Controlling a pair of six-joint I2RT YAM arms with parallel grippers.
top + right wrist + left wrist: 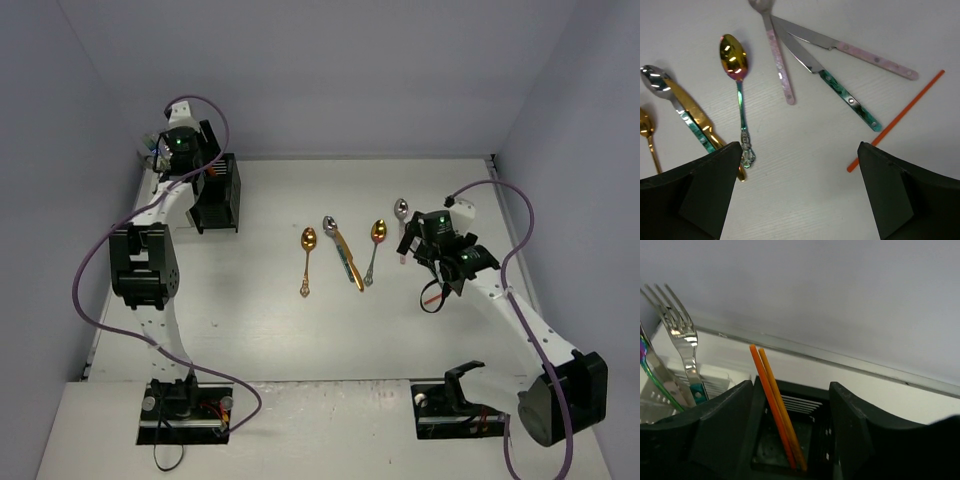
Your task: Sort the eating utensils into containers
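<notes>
Two orange chopsticks (779,412) stand in the black container (799,402), leaning left between the parted fingers of my open left gripper (791,388), which hangs over that container (220,200). A silver fork (684,342) stands in the white container (715,382) beside it. My right gripper (800,147) is open above bare table. Ahead of it lie an iridescent spoon (737,75), a pink-handled spoon (777,55), a pink-handled knife (855,50), a teal-handled knife (842,95) and one orange chopstick (897,120). On the left edge are a silver spoon (665,85), a gold knife (697,122) and a gold spoon (647,135).
The containers sit in the table's far left corner against the wall (330,80). In the top view the gold spoon (308,258) and the crossed silver spoon and gold knife (343,252) lie mid-table, left of my right gripper (440,255). A green-edged utensil (655,375) leans in the white container.
</notes>
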